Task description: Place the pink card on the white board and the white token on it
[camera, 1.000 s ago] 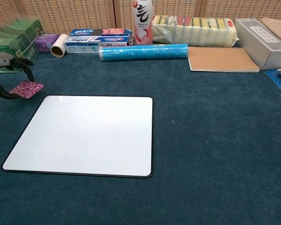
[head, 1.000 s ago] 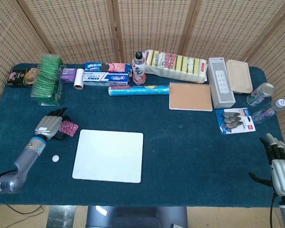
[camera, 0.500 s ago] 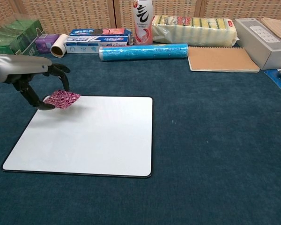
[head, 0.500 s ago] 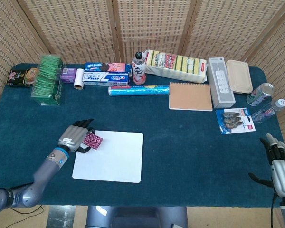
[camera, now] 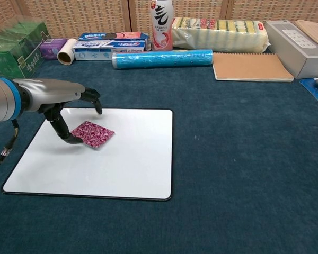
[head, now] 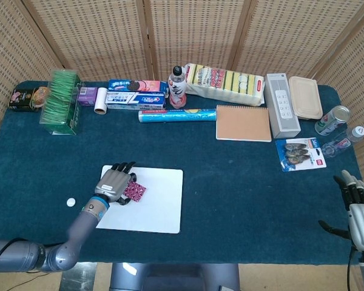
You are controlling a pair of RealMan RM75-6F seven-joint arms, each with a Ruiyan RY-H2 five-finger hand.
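Over the white board (head: 151,203), toward its 10 o'clock corner, your left hand (head: 113,183) has let go of the pink card (camera: 93,134), fingers open at its left edge. The white token (head: 70,202) lies on the cloth at the board's 9 o'clock. Your right hand (head: 359,208) rests empty, fingers apart.

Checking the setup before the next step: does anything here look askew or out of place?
Little stands out. The pink card lies turned at an angle to the white board's edges, the left hand open at its edge. The white token sits off the board on the cloth.
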